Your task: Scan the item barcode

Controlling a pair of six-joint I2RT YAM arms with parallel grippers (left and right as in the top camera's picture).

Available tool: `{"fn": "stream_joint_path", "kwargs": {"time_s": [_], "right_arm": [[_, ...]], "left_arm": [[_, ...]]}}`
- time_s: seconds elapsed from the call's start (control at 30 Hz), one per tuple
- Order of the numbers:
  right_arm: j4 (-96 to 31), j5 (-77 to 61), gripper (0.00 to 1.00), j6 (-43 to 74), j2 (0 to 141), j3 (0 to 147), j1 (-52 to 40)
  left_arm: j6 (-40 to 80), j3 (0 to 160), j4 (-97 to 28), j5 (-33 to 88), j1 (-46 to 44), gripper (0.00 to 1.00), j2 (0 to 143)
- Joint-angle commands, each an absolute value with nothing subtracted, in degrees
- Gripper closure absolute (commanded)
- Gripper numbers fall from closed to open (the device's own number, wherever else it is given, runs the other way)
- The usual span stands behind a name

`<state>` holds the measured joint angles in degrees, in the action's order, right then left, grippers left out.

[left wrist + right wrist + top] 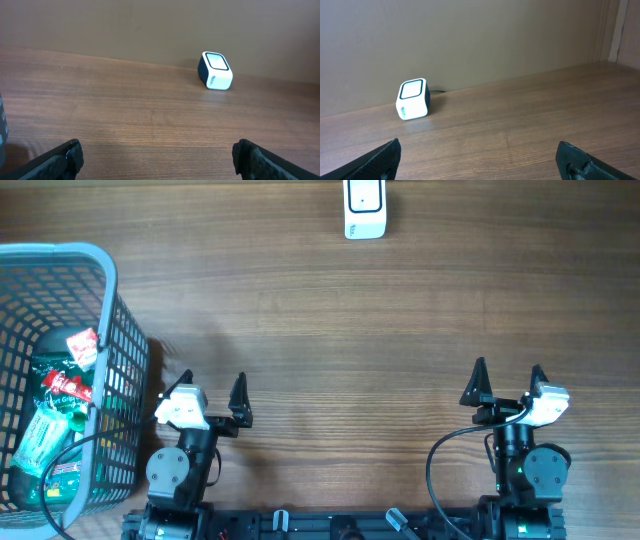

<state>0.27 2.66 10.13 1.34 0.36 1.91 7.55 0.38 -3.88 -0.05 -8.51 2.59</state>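
Packets (pixel 55 420) lie heaped in the blue basket (pixel 125 380) at the far left of the surface (pixel 330 350); the scanner (pixel 364 208) is well apart at the far edge. Left fingers (pixel 238 395) and right fingers (pixel 478 385) are spread wide and empty, near the front edge. Pick not yet started. Left arm is nearest: drop in over the rim, pinch one packet by an edge, and keep its barcode face uncovered for the scanner window.

Mock checkout (scanner (pixel 364 208), shopping basket (pixel 60 250)).
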Motion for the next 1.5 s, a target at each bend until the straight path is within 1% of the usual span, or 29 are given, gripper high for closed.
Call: {"fn": "stream_joint_path", "kwargs": {"time_s": [0.0,1.0,1.1,1.27,1.37,1.47], "right_arm": [[0.6,3.73,0.0,9.02,1.74,0.36,1.58],[0.6,3.73,0.0,9.04,1.74,0.36,1.58],[0.6,3.73,0.0,9.04,1.74,0.36,1.58],[0.6,3.73,0.01,9.04,1.74,0.36,1.58],[0.6,3.73,0.0,9.02,1.74,0.36,1.58],[0.6,3.73,0.0,9.02,1.74,0.36,1.58]], "left_arm": [[6.42,0.34,-4.32,1.26,-8.8,0.0,2.74],[6.42,0.34,-4.27,1.26,-8.8,0.0,2.74],[10.31,0.34,-4.29,1.76,-8.8,0.0,3.16],[10.74,0.4,-4.27,2.59,-8.8,0.0,3.66],[10.72,2.81,-4.56,5.89,-8.8,0.0,3.77],[10.7,8.71,-8.49,5.96,-8.8,0.0,4.19]]}}
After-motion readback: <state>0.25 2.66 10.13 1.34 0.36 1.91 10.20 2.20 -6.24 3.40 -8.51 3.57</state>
